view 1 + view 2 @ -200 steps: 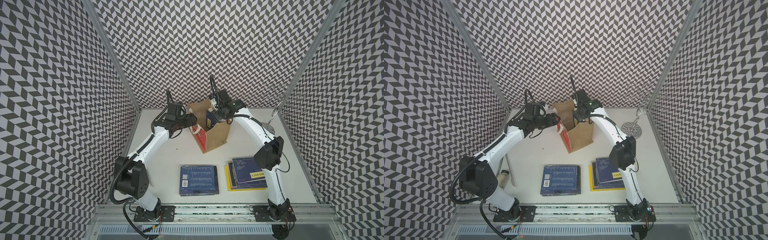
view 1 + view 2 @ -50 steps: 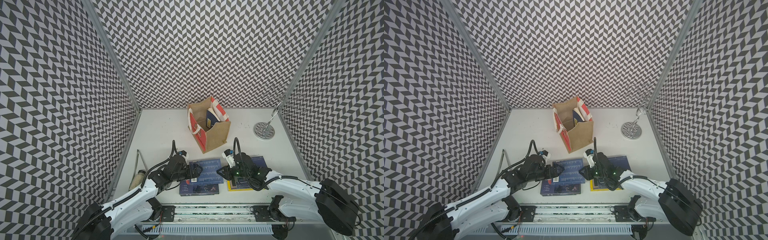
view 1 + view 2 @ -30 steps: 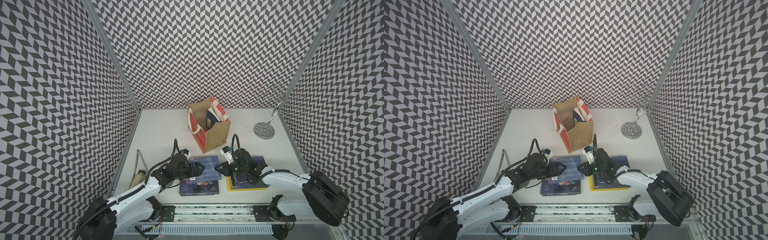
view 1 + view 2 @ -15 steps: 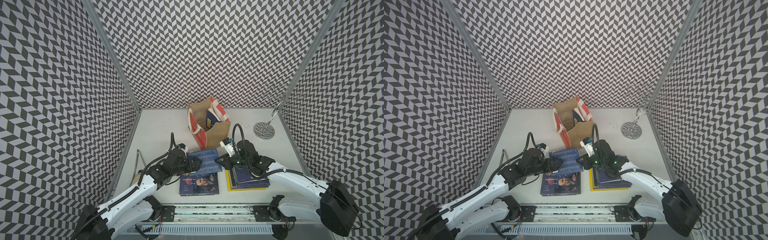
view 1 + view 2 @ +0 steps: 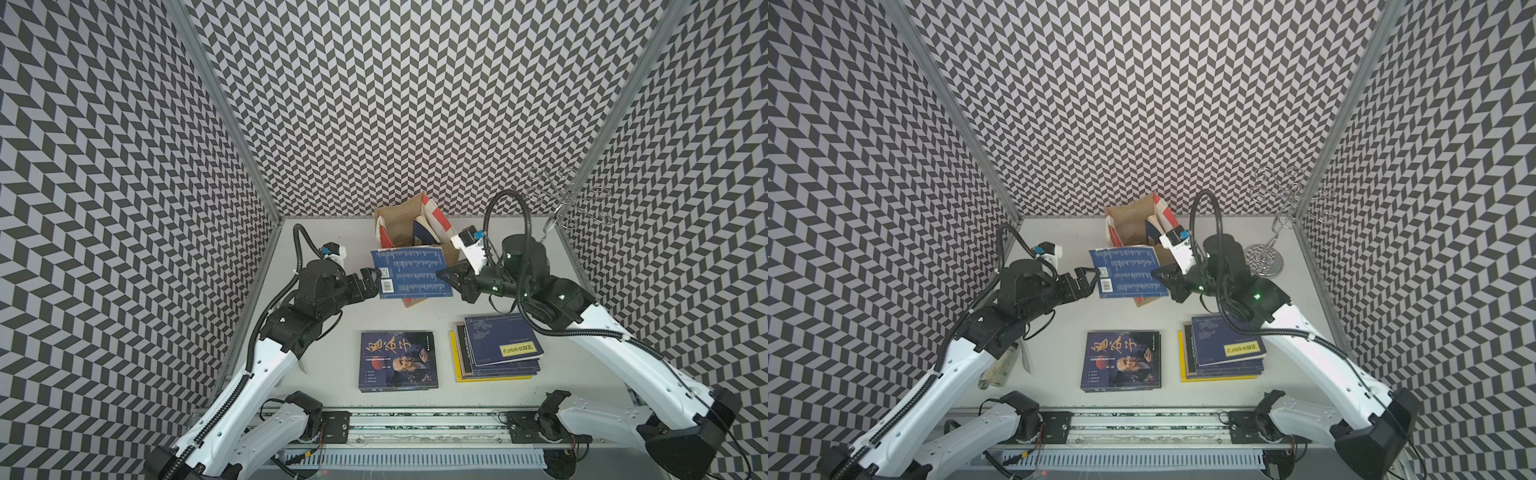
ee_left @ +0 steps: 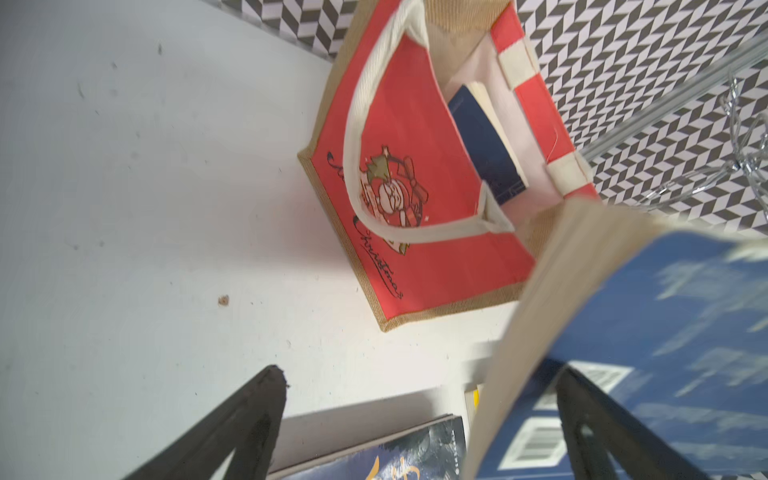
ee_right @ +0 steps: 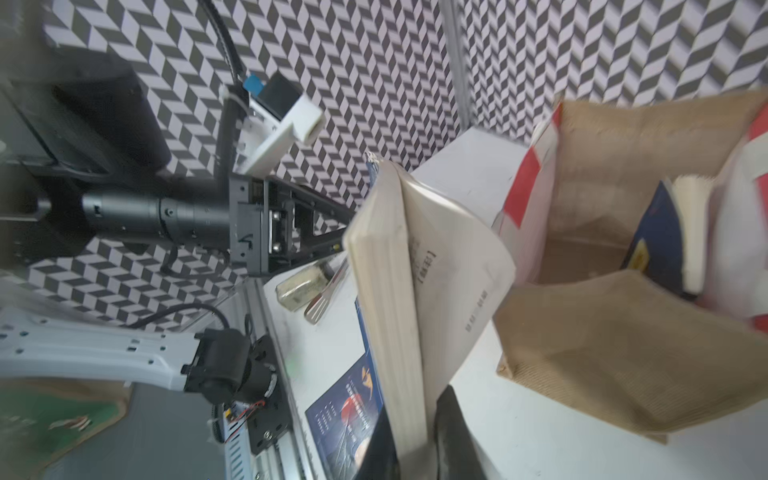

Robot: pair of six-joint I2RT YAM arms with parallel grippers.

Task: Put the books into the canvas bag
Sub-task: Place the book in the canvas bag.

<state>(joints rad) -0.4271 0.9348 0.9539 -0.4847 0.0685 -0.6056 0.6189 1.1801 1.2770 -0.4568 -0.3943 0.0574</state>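
Carrying a navy paperback (image 5: 409, 272) clamped in my right gripper (image 5: 441, 275), with the left gripper (image 5: 371, 279) spread wide around its opposite edge, I judge the next move is tipping it into the canvas bag (image 5: 395, 224) just beyond.

Both arms reach in from the bottom corners of both top views, elbows bent, forearms angling toward the middle. The left end effector (image 5: 371, 279) points right, its fingers spread wide, one dark finger (image 6: 590, 419) lying over the cover of the raised blue book (image 5: 409, 272) and the other clear below it. The right end effector (image 5: 444, 276) points left, its fingers pinched tight on the book's opposite edge, holding it in the air.
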